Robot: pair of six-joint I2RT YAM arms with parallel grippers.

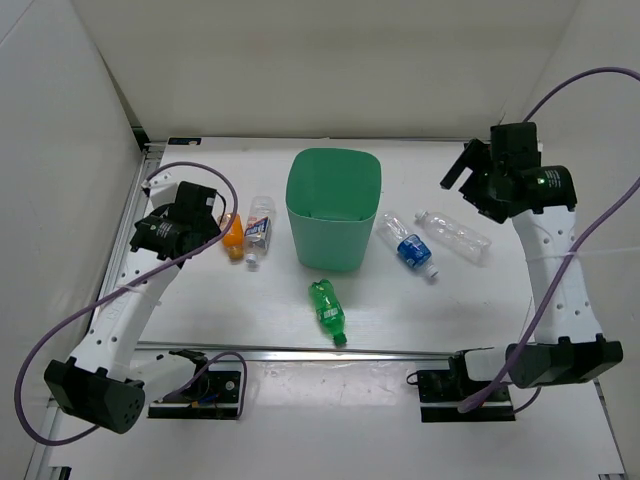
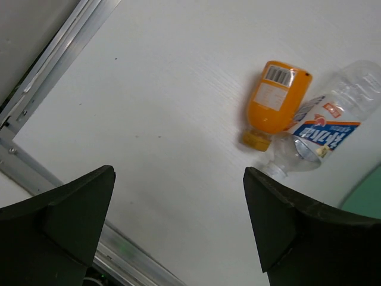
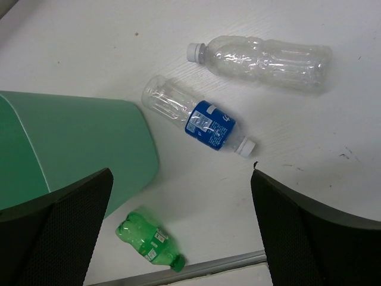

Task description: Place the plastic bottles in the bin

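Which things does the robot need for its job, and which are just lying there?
For the job: green bottle, orange bottle, left blue-label bottle, right blue-label bottle, plain clear bottle, bin.
Just there: metal rail, table.

The orange bottle (image 1: 234, 240) is partly covered from above by the left gripper (image 1: 213, 222); the bin (image 3: 71, 143) is cut off by the left edge of the right wrist view

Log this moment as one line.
left hand open, empty | right hand open, empty | five bottles on table | bin without bottles
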